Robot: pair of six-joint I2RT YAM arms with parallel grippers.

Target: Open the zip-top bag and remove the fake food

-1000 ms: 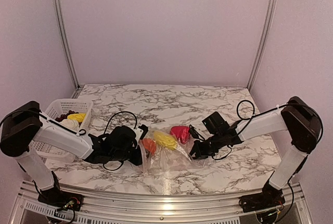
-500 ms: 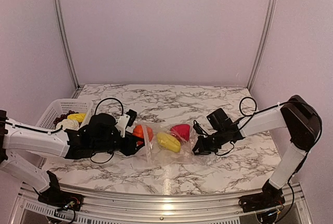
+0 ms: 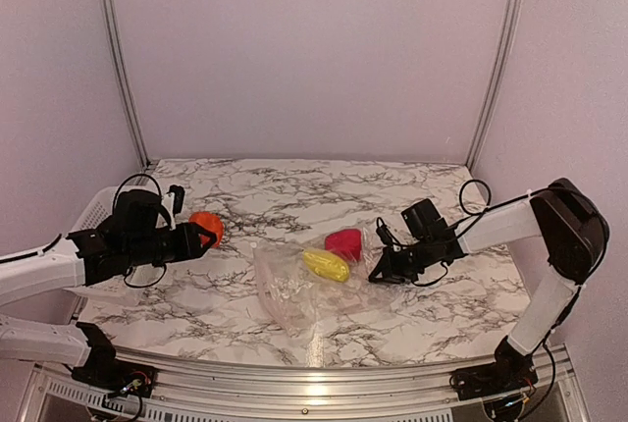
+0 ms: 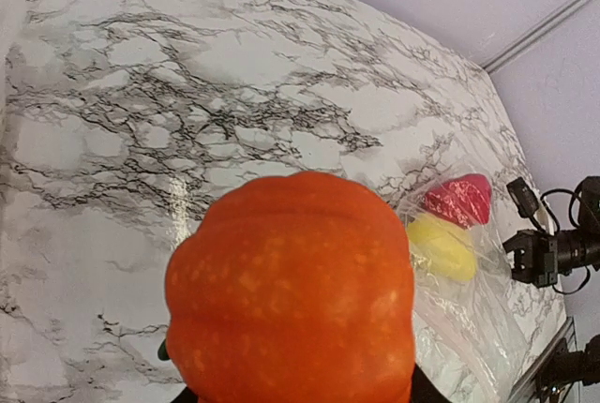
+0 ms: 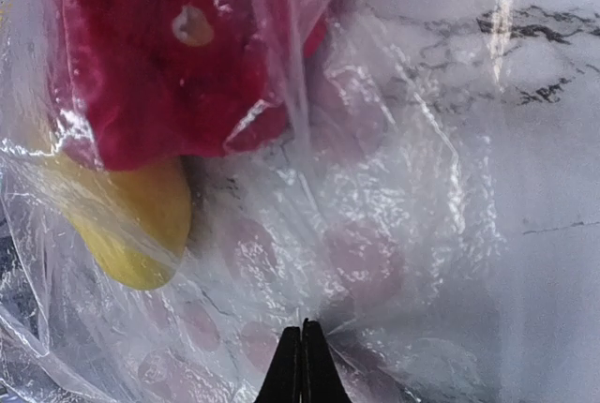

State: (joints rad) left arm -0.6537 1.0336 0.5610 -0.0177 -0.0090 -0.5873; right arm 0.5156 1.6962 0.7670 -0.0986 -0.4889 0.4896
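Fruit (image 3: 207, 227) out, bag (image 3: 294, 290) pinched

Left gripper (image 3: 199, 236) is partway open and clamped around the orange fruit, up over the table (image 3: 412, 191) near the basket (image 3: 93, 208). Right gripper (image 3: 378, 273) is squeezed tight on the bag's edge. Bag lies mid-table, yellow piece (image 3: 325, 265) and red piece (image 3: 343, 242) inside.

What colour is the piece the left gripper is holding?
Orange with paler speckles; the left wrist view shows the fruit best.

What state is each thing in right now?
bag: lying on the table, right end pinched.
orange fruit: out of the bag, held above the table.
yellow piece: inside the bag.
red piece: inside the bag.
left end effector: shut on orange fruit.
right end effector: shut on bag.
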